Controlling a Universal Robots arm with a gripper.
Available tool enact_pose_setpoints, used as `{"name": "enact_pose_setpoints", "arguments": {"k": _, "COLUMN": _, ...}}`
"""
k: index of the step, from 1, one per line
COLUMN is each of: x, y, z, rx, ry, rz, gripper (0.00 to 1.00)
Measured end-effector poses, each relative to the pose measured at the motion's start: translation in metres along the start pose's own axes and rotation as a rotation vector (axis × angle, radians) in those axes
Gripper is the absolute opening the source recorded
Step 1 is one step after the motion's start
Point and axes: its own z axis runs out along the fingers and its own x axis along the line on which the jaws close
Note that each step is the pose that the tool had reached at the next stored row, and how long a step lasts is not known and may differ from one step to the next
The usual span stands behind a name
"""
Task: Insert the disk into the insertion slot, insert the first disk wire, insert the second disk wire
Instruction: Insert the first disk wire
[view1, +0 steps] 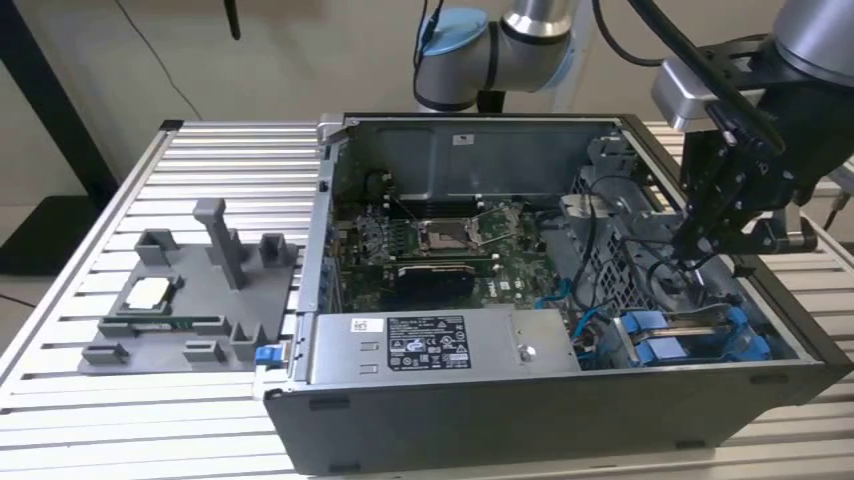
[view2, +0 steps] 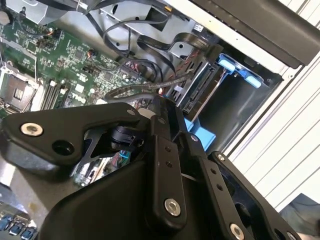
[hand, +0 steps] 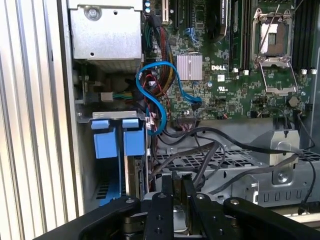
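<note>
Slatted aluminium bench (view1: 80, 420) carries an open dark grey computer case (view1: 534, 430) with its side panel off.

- Silver-grey disk in a bright blue plastic carrier (view2: 199, 96) stands on edge inside the insertion slot, a dark grey metal bay with blue fittings (view2: 240, 112). The slot is in the near corner of the case, at the exterior view's right.
- Judgement: the disk step looks done and the wire steps are in hand. The disk's connector edge faces the case interior, and I see no plug seated on it.
- Black robot hand (view1: 694, 248) hangs just above loose black wires (hand: 220, 150), between the green motherboard (view1: 441, 250) and the slot.
- In the first wrist view its fingers (hand: 169, 192) stand narrow, with only a slim gap between them. Wires run right up to the tips. Whether one is pinched there, I cannot tell.
- Judgement: the next move calls for a plug held square to the connector edge. It needs enough slack in the wire and a straight, gentle push, because the looped blue cable (hand: 155, 95) and other leads crowd the approach.
</note>
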Motion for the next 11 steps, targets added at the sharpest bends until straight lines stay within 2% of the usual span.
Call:
{"name": "enact_pose_setpoints", "arguments": {"k": 5, "x": 0.0001, "y": -0.0006, "z": 0.0012, "rx": 0.0000, "ry": 0.0007, "rz": 0.000, "gripper": 0.20}}
{"name": "enact_pose_setpoints", "arguments": {"k": 6, "x": 0.0002, "y": -0.0008, "z": 0.0014, "rx": 0.0001, "ry": 0.0028, "rz": 0.000, "gripper": 0.20}}
{"name": "enact_pose_setpoints", "arguments": {"k": 7, "x": 0.0002, "y": -0.0009, "z": 0.0016, "rx": 0.0002, "ry": 0.0071, "rz": 0.000, "gripper": 0.20}}
{"name": "enact_pose_setpoints", "arguments": {"k": 8, "x": 0.0003, "y": -0.0010, "z": 0.0019, "rx": 0.0005, "ry": 0.0156, "rz": -0.001, "gripper": 0.20}}
{"name": "enact_pose_setpoints", "arguments": {"k": 9, "x": 0.0003, "y": -0.0012, "z": 0.0020, "rx": 0.0008, "ry": 0.0273, "rz": -0.002, "gripper": 0.20}}
{"name": "enact_pose_setpoints", "arguments": {"k": 11, "x": 0.0004, "y": -0.0018, "z": 0.0023, "rx": 0.0011, "ry": 0.0460, "rz": -0.004, "gripper": 0.20}}
